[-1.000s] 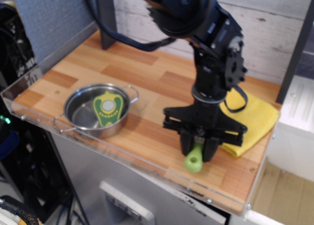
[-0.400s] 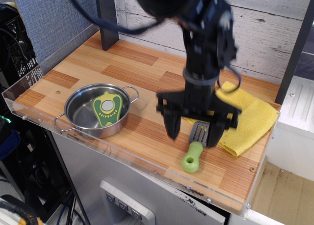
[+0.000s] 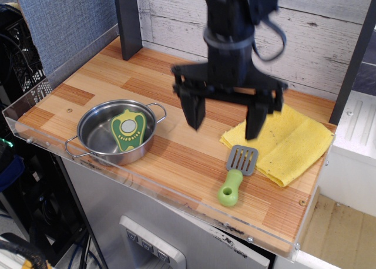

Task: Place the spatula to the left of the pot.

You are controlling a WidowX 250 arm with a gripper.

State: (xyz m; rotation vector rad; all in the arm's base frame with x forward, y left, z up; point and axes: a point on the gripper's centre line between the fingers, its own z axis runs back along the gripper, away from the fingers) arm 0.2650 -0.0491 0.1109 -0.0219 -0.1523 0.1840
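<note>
1. Hovering wide open and empty, the gripper (image 3: 225,113) is hanging above the table (image 3: 176,87), gripping nothing.
2. The spatula (image 3: 236,175) is lying flat near the front edge, blade touching the yellow cloth (image 3: 294,141), well right of the pot (image 3: 115,131).
3. It's looking light, stiff plastic, so I'm betting the chunky green handle is the grab spot, maybe a bit slippery.

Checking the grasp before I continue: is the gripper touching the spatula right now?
Apart. The only view shows the gripper open and raised, bare tabletop visible between its fingertips and the spatula, which lies on the table.
</note>
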